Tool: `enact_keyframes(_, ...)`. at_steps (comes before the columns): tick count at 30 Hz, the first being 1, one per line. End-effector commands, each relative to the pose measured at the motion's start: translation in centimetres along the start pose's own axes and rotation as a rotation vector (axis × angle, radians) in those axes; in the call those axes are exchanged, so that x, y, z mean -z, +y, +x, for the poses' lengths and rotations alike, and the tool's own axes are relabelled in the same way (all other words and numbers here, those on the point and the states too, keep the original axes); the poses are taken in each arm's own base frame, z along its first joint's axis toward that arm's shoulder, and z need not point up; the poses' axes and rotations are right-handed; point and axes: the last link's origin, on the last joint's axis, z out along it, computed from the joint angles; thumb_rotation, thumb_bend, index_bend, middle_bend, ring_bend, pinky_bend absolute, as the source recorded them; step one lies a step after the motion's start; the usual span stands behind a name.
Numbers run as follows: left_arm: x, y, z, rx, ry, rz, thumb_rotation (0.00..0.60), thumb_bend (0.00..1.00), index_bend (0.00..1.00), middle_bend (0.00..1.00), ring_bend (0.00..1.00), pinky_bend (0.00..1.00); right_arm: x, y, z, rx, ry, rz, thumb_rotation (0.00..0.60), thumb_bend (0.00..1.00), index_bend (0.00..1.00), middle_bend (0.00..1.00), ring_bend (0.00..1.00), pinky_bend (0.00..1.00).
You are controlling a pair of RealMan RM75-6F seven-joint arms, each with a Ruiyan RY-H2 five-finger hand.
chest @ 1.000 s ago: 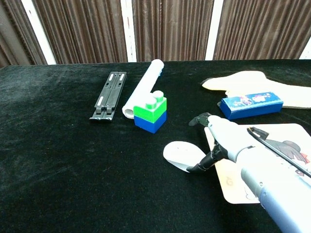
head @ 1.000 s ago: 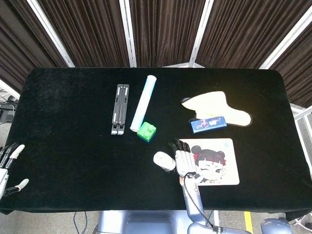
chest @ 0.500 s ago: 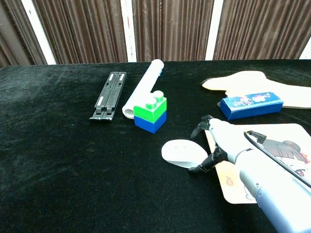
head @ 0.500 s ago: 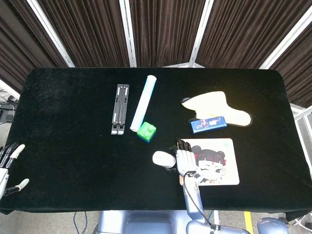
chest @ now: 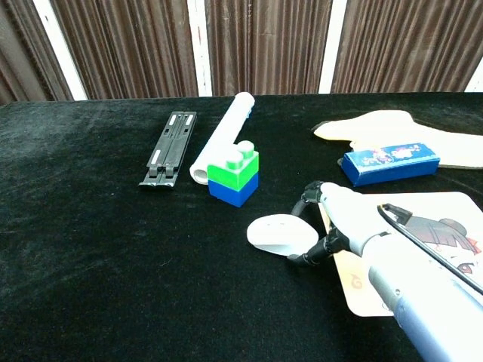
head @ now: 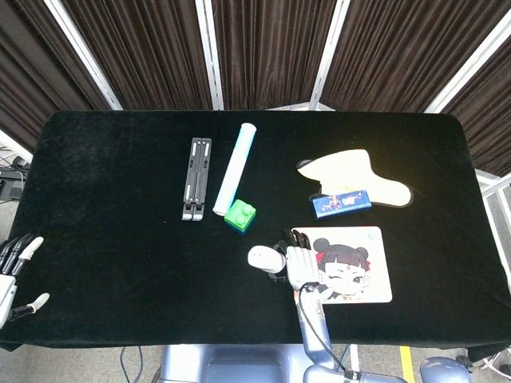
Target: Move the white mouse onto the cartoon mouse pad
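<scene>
Nudged leftward, white mouse touches the right robot hand's curled fingers, near green block.

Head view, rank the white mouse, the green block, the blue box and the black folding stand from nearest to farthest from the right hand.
From the right hand:
1. White mouse, just beside it on its left.
2. Green block, up-left.
3. Blue box, up-right; close to the block's rank.
4. Black folding stand, far up-left.

Head view overhead; chest view low, closer.
</scene>
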Motion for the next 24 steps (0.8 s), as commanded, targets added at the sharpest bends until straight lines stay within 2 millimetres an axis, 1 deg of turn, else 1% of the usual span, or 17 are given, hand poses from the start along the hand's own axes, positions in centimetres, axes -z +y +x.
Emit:
enact_keyframes(1,-0.1,0.0,-0.1,0.000,-0.004,0.002,0.600,0.19,0.00,0.00,0.00,0.00,0.0,0.0,0.0,0.000,0.001,0.000,0.600,0.27,0.46,0.09,0.00,0.00)
enact_keyframes(10,-0.2,-0.1,-0.1,0.001,-0.012,0.004,0.600,0.19,0.00,0.00,0.00,0.00,-0.1,0.0,0.7,-0.026,0.023,-0.015,0.600,0.27,0.48,0.11,0.00,0.00)
enact_keyframes(15,-0.2,-0.1,-0.2,0.001,-0.013,0.004,0.600,0.19,0.00,0.00,0.00,0.00,-0.1,0.4,1.6,-0.052,0.046,-0.034,0.600,0.27,0.48,0.11,0.00,0.00)
enact_keyframes(20,-0.1,0.0,-0.1,0.002,-0.011,0.003,0.600,0.19,0.00,0.00,0.00,0.00,-0.2,1.8,2.8,-0.071,0.083,-0.071,0.600,0.27,0.48,0.11,0.00,0.00)
enact_keyframes(24,-0.1,0.1,-0.1,0.001,-0.009,-0.001,0.600,0.19,0.00,0.00,0.00,0.00,-0.2,3.9,3.9,-0.089,0.120,-0.120,0.600,0.27,0.48,0.11,0.00,0.00)
